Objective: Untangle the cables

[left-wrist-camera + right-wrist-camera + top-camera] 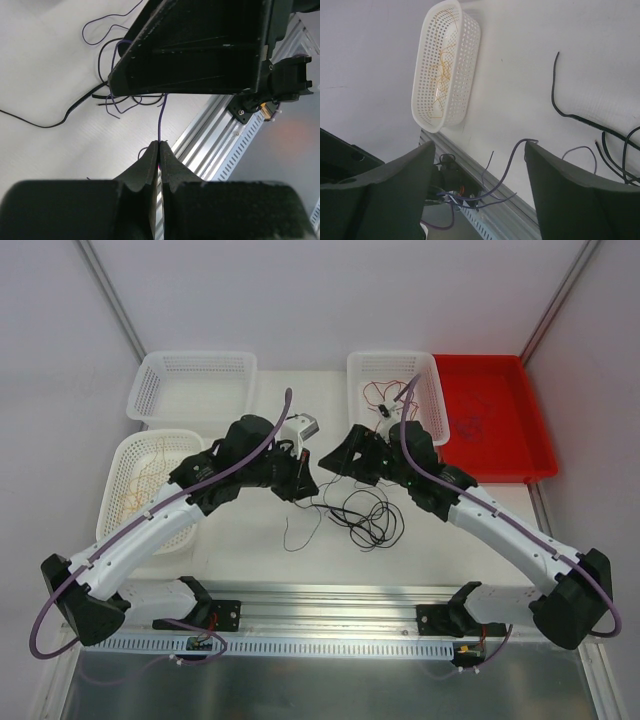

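A loose tangle of black and dark purple cables [365,515] lies on the white table between the two arms. My left gripper [159,146] is shut on a thin purple cable [160,120], which rises from the fingertips toward the black body of the right gripper above. In the top view the left gripper [302,478] and the right gripper [335,462] nearly meet over the tangle's left side. My right gripper [480,150] is open. The purple cable [507,170] hooks over the tip of its right finger [535,150] and hangs down through the gap.
A white basket with yellow-orange wires [135,490] sits at the left, also seen from the right wrist [465,60]. Another white basket [195,385] stands behind it. A basket with red wires [435,390] and a red tray [520,430] stand at the back right. A metal rail [330,600] borders the near edge.
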